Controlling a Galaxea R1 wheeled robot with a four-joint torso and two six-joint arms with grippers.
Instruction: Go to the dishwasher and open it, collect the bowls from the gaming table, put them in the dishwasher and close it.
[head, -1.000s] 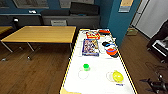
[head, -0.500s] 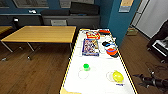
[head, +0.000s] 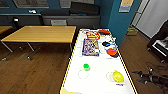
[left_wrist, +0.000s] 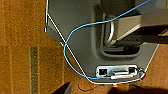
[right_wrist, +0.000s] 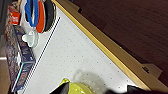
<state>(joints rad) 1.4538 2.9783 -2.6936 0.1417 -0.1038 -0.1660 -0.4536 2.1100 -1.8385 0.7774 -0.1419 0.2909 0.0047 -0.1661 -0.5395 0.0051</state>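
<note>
Grey base shell (left_wrist: 75, 30) showing white edge trim; blue cable (left_wrist: 72, 37) looping across it toward the silver connector block (left_wrist: 117, 72).

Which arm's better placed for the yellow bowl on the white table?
Right, probably. The yellow bowl sits on the white table's right side, and it shows close under the right wrist camera; the left wrist view shows wooden floor.

We are looking at an office break room: a wooden table (head: 41, 34), a white games table (head: 100, 65) bearing board-game boxes (head: 90, 46), teal walls (head: 117, 22).
</note>
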